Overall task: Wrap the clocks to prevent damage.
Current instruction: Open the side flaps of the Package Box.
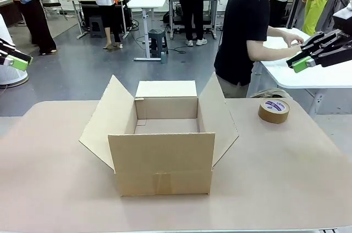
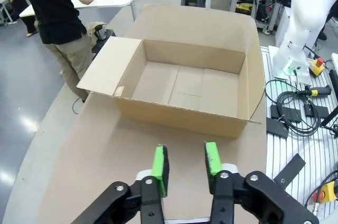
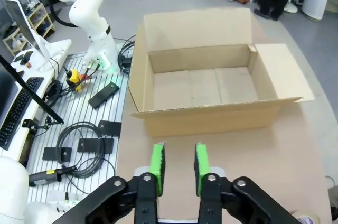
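table (image 1: 286, 178) bears open box (image 1: 162, 156), tape roll (image 1: 274, 110)

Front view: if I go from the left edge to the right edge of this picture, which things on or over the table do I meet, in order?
left gripper → cardboard box → tape roll → right gripper

Robotics lab: rows of worktables (image 1: 147, 1), loose cables (image 2: 289, 99), keyboard (image 3: 18, 109), grey floor (image 1: 71, 73).

The left end effector (image 2: 186, 165) is lifted high and looks downward, its green pads a little apart with nothing between them. The right end effector (image 3: 179, 163) is lifted the same way, its jaws narrowly parted and empty.
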`<state>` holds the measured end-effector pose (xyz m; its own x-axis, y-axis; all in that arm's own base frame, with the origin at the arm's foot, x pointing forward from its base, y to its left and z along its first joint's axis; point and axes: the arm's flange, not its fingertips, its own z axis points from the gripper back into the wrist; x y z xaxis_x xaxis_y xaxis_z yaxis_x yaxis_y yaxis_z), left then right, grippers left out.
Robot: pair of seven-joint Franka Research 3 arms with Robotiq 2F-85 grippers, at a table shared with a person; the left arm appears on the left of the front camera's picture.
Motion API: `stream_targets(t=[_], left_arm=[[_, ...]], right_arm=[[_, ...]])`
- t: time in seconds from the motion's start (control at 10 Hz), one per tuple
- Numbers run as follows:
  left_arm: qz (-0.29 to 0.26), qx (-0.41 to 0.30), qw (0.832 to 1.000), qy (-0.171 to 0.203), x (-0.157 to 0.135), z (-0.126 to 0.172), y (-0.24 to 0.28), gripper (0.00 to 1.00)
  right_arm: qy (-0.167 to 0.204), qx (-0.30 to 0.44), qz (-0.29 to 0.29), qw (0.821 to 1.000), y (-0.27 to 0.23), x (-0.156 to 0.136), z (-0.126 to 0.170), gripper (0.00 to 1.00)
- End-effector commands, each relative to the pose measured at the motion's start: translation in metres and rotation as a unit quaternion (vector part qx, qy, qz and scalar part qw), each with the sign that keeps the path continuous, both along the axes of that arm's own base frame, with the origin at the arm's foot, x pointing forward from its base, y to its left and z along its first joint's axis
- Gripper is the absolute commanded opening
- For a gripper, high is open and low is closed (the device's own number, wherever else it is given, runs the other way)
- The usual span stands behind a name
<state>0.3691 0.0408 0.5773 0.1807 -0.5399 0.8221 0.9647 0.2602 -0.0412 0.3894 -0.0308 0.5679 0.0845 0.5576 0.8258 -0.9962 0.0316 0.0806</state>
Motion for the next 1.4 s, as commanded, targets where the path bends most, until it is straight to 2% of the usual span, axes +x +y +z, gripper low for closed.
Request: stream_targets(t=[0.0, 0.6, 0.7, 0.8, 0.9, 1.2, 1.3], left_arm=[[-0.010, 0.019, 1.000, -0.015, 0.000, 0.000, 0.004, 0.00], [-0.001, 0.030, 0.999, -0.026, -0.003, 0.000, 0.007, 0.00], [0.018, 0.045, 0.998, -0.029, -0.004, 0.001, 0.006, 0.00], [0.030, 0.067, 0.997, -0.029, -0.006, 0.003, 0.003, 0.00], [0.003, 0.017, 1.000, -0.018, -0.001, 0.003, 0.007, 0.00], [0.003, 0.017, 1.000, -0.018, -0.001, 0.003, 0.007, 0.00], [0.008, 0.029, 0.999, -0.020, -0.001, 0.003, 0.007, 0.00]], right_arm=[[-0.004, 0.001, 0.008, 1.000, 0.001, -0.003, -0.004, 0.00], [-0.004, -0.014, 0.003, 1.000, 0.002, -0.005, -0.004, 0.00], [-0.007, -0.025, 0.001, 1.000, 0.004, -0.006, -0.005, 0.00], [0.002, -0.004, 0.002, 1.000, 0.001, -0.001, 0.000, 0.00], [0.002, -0.004, 0.002, 1.000, 0.001, -0.001, 0.000, 0.00], [0.001, -0.006, 0.002, 1.000, 0.001, -0.001, 0.000, 0.01], [0.046, -0.012, -0.079, 0.996, 0.022, 0.000, 0.013, 0.01]])
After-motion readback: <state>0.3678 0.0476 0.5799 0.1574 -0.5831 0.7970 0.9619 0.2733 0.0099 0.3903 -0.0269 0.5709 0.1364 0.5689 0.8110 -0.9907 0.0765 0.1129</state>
